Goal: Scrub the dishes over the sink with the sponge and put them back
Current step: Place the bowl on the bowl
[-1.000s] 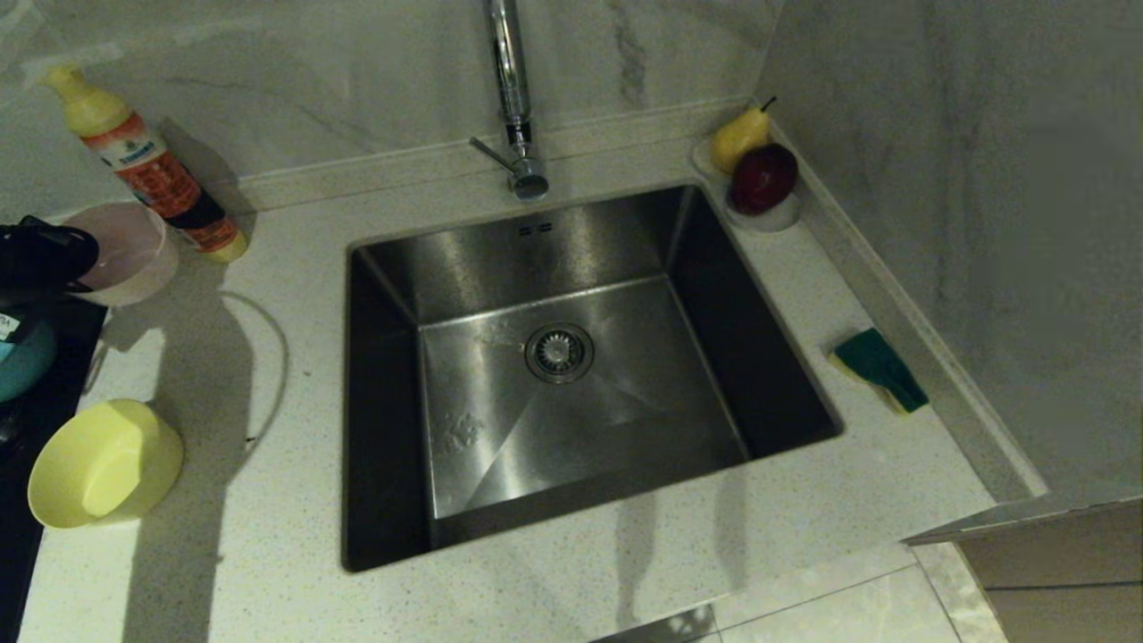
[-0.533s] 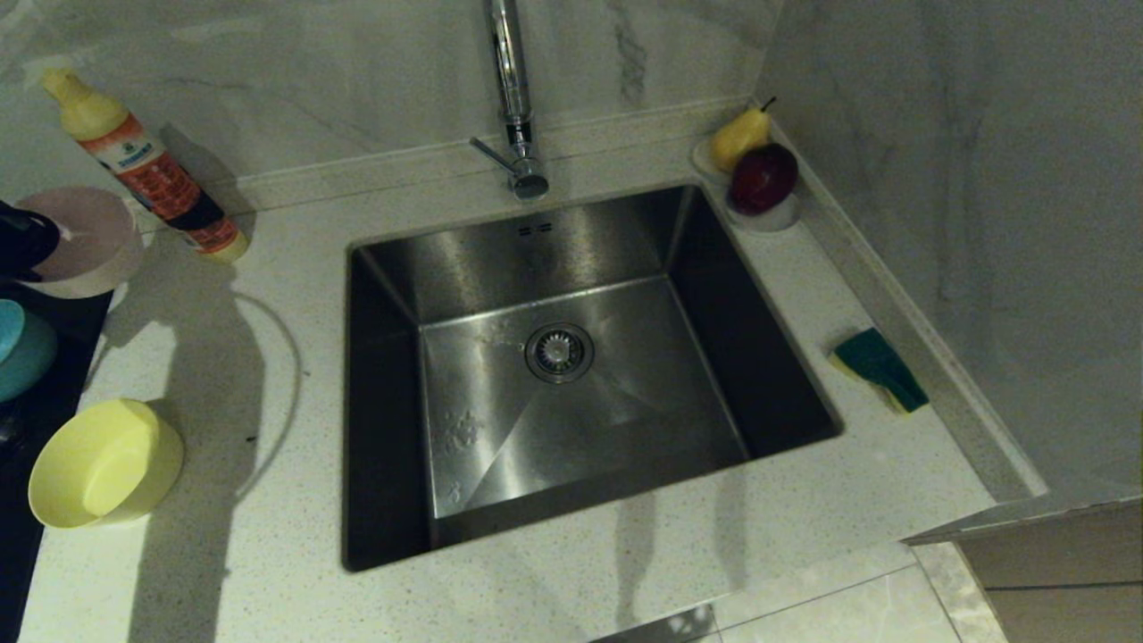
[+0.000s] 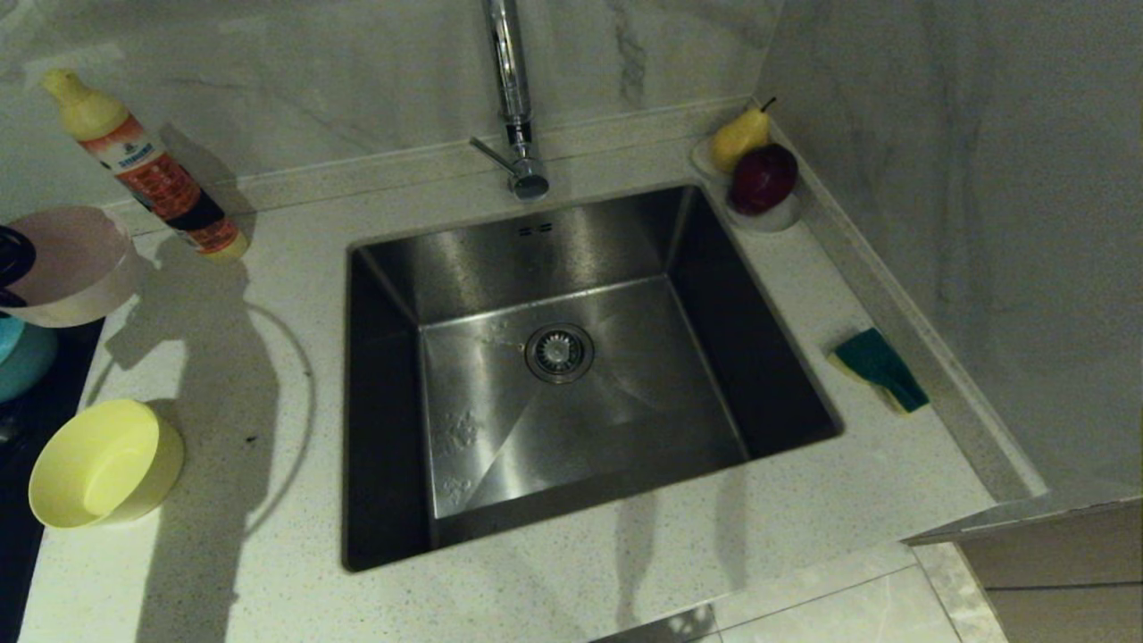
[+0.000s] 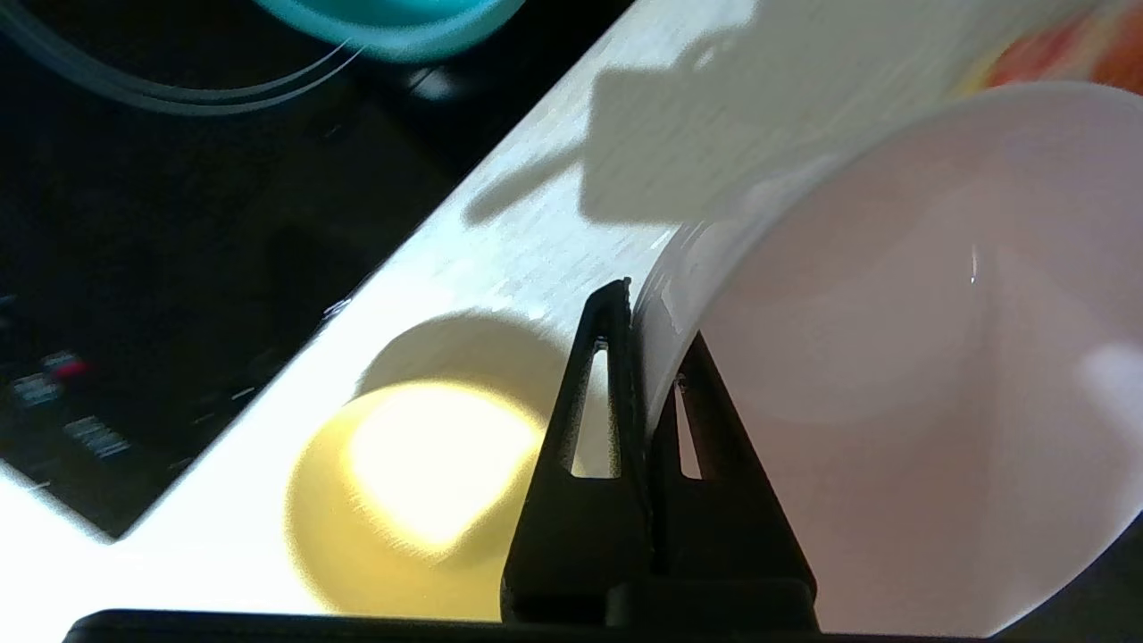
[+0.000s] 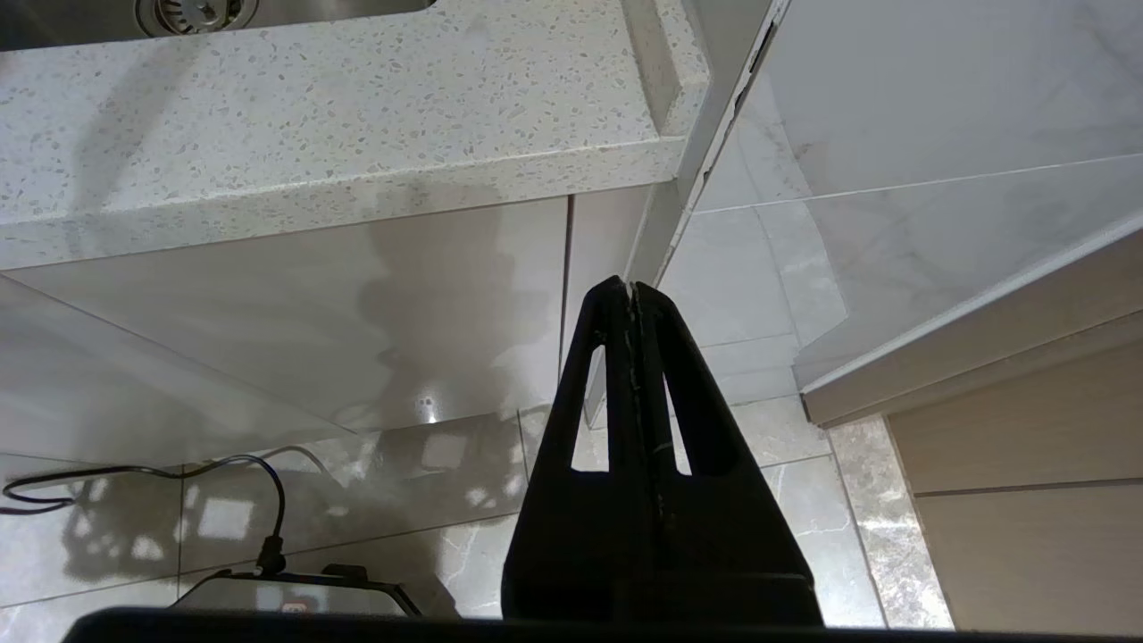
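My left gripper (image 4: pixel 645 326) is shut on the rim of the pale pink bowl (image 4: pixel 893 357), one finger inside and one outside. The bowl hangs tilted above the counter. In the head view the pink bowl (image 3: pixel 70 263) is at the far left edge, and only a black bit of the left gripper (image 3: pixel 12 266) shows there. The yellow bowl (image 3: pixel 103 464) stands upright on the counter's front left. The light blue bowl (image 3: pixel 22 357) sits on the black stove top (image 4: pixel 179 223). The sponge (image 3: pixel 880 368) lies green side up to the right of the sink (image 3: pixel 625 357). My right gripper (image 5: pixel 632 290) is shut and empty, parked in front of the counter edge.
A tall chrome tap (image 3: pixel 513 98) rises behind the sink. A detergent bottle (image 3: pixel 147 170) stands near the back wall at left, close to the pink bowl. A small white dish (image 3: pixel 768 217) with a pear and an apple stands in the back right corner.
My left gripper has carried the pink bowl leftward and upward, away from the bottle, and most of the arm has left the head view. The right arm has not moved.
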